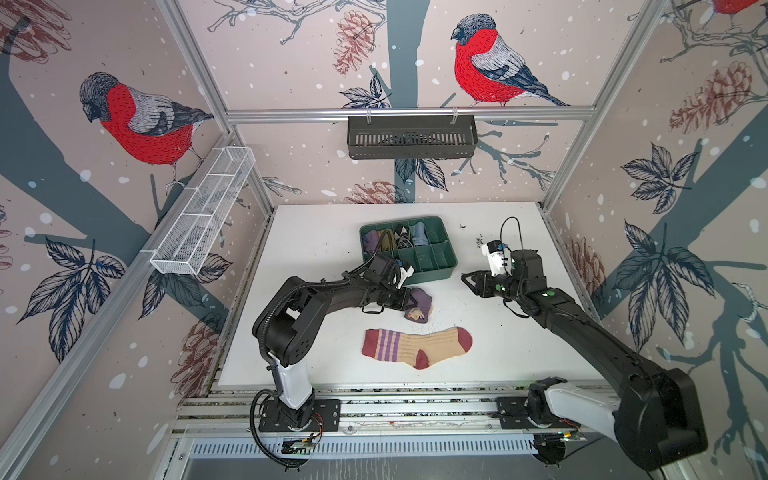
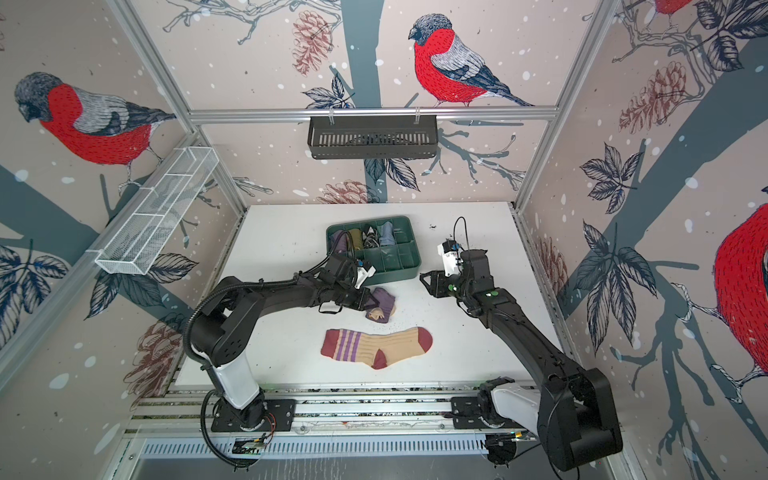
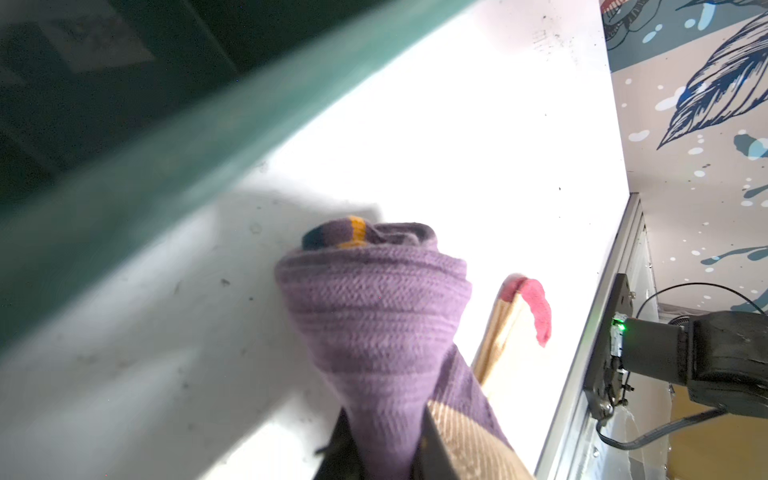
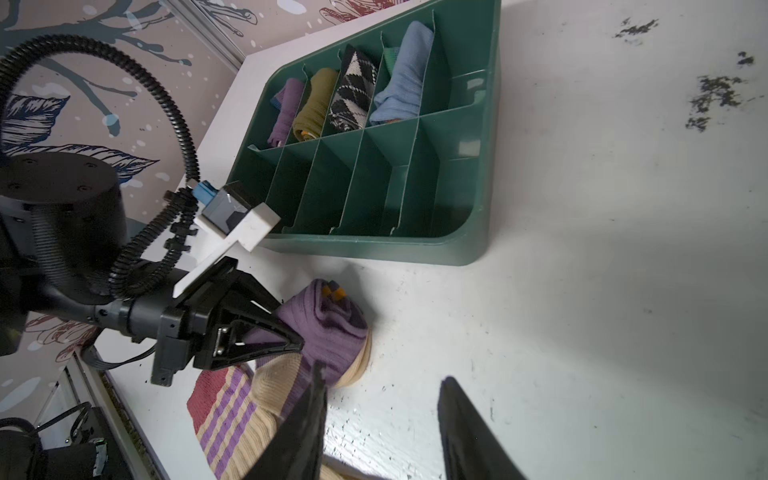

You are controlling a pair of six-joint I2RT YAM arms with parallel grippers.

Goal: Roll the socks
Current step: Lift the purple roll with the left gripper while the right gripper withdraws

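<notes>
The purple sock [image 1: 420, 305] [image 2: 382, 308] lies as a rolled-up bundle with a tan end, just in front of the green tray. My left gripper [image 1: 402, 300] [image 2: 365, 302] [image 3: 384, 415] is shut on one end of it, and the roll [image 3: 374, 307] sticks out past the fingers. The tan sock with dark red toe and purple stripes [image 1: 415, 347] [image 2: 376, 345] [image 4: 232, 415] lies flat nearer the front. My right gripper [image 1: 467, 280] [image 2: 424, 279] [image 4: 382, 374] stands open to the right of the roll [image 4: 332, 332], holding nothing.
The green divided tray [image 1: 449, 270] [image 4: 374, 249] holds several rolled bundles in its back row. A black basket [image 1: 411, 137] hangs on the back wall and a white wire basket [image 1: 203, 212] on the left wall. Dark specks [image 4: 710, 95] mark the table.
</notes>
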